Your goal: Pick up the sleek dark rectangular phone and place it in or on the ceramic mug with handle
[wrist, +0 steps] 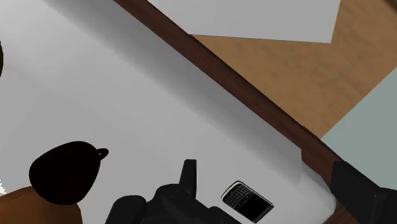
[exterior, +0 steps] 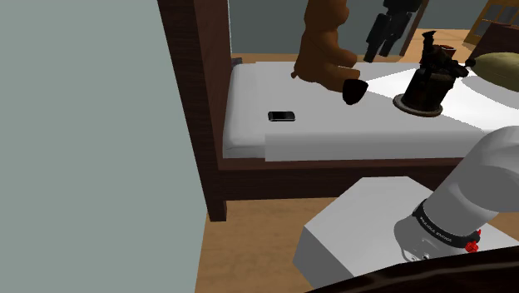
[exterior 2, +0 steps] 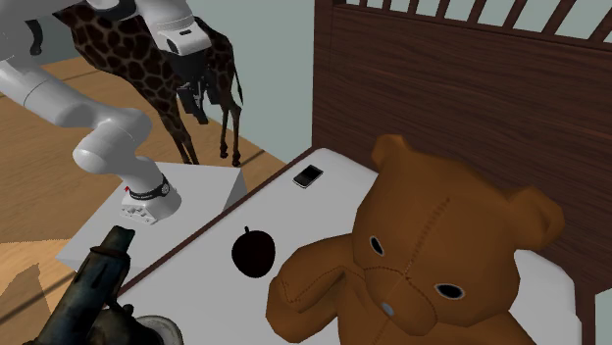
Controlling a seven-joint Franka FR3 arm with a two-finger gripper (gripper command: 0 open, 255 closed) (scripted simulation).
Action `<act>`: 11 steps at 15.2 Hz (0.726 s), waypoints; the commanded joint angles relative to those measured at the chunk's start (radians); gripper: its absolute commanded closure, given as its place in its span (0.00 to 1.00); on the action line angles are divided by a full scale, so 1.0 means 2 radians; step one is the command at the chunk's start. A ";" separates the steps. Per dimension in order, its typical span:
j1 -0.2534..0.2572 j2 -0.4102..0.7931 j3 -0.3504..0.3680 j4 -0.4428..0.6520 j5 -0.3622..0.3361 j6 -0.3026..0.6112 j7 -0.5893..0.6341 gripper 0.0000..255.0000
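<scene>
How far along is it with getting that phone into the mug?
Nothing looks done yet: the dark phone lies flat on the white bed, apart from the black mug. In hand: the gripper hangs open above the bed, holding nothing. Left: come down, grasp the phone, carry it to the mug and set it in or on it.

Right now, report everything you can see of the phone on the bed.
The phone is a small dark rectangle with a light rim. The wrist view shows its dark screen and a keypad, so it lies face up. It rests flat on the white bed, near the corner by the dark wooden bed frame. Only the bed touches it. The black mug stands apart from it on the same surface.
</scene>
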 commanded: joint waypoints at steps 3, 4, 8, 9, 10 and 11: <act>0.007 0.027 -0.007 -0.006 -0.003 0.030 -0.024 0.00; 0.011 0.041 -0.010 -0.008 -0.005 0.044 -0.036 0.00; 0.025 0.103 -0.021 -0.008 -0.008 0.100 -0.084 0.00; 0.029 0.119 -0.024 -0.007 -0.008 0.113 -0.096 0.00; 0.032 0.136 -0.026 -0.005 -0.009 0.127 -0.107 0.00; 0.036 0.153 -0.028 -0.002 -0.008 0.139 -0.119 0.00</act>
